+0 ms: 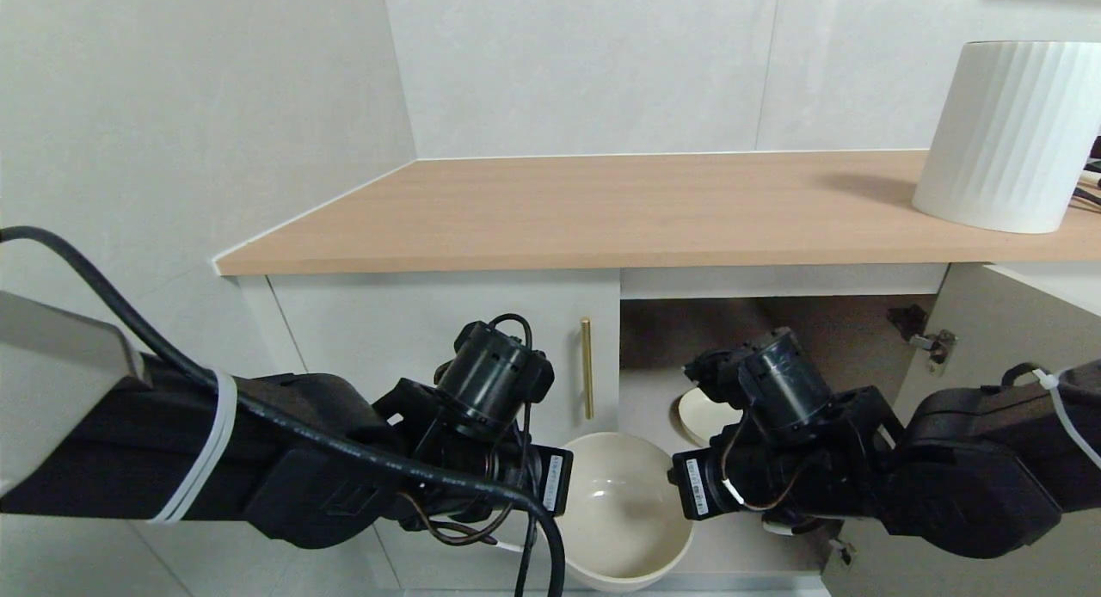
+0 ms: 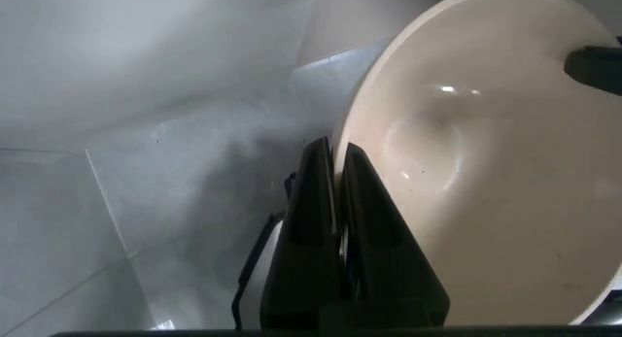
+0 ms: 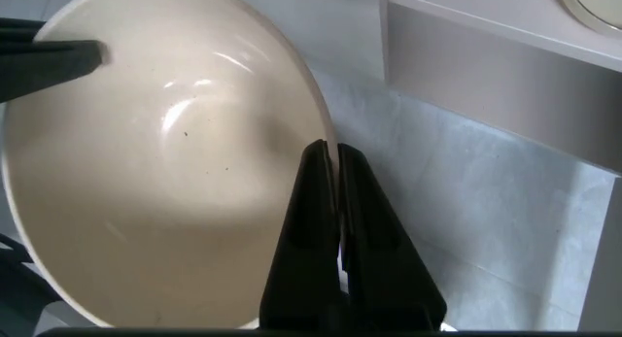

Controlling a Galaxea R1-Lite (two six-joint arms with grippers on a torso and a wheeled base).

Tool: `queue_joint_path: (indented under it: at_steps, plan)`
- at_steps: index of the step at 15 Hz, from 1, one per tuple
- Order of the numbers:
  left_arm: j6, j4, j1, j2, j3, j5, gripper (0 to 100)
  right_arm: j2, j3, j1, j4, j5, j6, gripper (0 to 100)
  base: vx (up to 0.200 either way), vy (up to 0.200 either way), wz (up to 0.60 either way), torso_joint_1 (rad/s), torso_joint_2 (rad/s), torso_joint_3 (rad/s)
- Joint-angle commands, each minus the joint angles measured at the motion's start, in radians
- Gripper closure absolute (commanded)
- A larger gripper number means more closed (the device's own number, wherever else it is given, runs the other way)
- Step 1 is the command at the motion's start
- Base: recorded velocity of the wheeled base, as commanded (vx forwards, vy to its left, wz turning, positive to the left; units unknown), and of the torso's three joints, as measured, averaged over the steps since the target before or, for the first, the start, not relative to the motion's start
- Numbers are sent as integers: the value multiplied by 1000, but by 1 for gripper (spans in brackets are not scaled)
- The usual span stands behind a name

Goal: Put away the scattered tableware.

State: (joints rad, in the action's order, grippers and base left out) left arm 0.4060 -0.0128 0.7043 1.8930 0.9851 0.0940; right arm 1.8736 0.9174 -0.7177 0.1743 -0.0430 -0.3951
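A large cream bowl (image 1: 621, 511) hangs low in front of the open cabinet (image 1: 774, 339), held between both arms. My left gripper (image 2: 337, 162) is shut on the bowl's (image 2: 486, 162) rim on one side. On the opposite side my right gripper (image 3: 333, 162) is shut on the rim of the same bowl (image 3: 165, 162). A cream plate (image 1: 701, 414) lies on the cabinet's shelf behind the right wrist; the plate's edge (image 3: 595, 2) shows at a corner of the right wrist view.
The wooden countertop (image 1: 602, 210) carries a white ribbed container (image 1: 1006, 137) at the right. The left cabinet door (image 1: 430, 339) with a brass handle (image 1: 587, 367) is closed. The right door (image 1: 989, 339) stands swung open. A wall runs along the left.
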Motion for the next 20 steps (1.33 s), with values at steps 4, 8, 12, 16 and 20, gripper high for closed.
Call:
queue_joint_path:
  at_steps: [4, 8, 12, 16, 20]
  plan:
    - [1, 0, 0, -5, 0, 7, 0, 19, -2, -9, -2, -6, 1, 100, 0, 0, 0, 0, 0, 0]
    - [4, -3, 0, -23, 0, 9, 0, 22, -2, -9, -2, -6, 1, 100, 0, 0, 0, 0, 0, 0]
    - [4, -3, 0, -28, 0, 23, 0, 114, 0, 80, 71, -55, -4, 100, 0, 0, 0, 0, 0, 0]
    - [4, -3, -2, -26, 0, 23, 0, 234, 20, 193, 222, -110, -2, 100, 0, 0, 0, 0, 0, 0]
    - [4, -3, -2, -28, 0, 23, 0, 294, 83, 282, 223, -133, -10, 100, 0, 0, 0, 0, 0, 0]
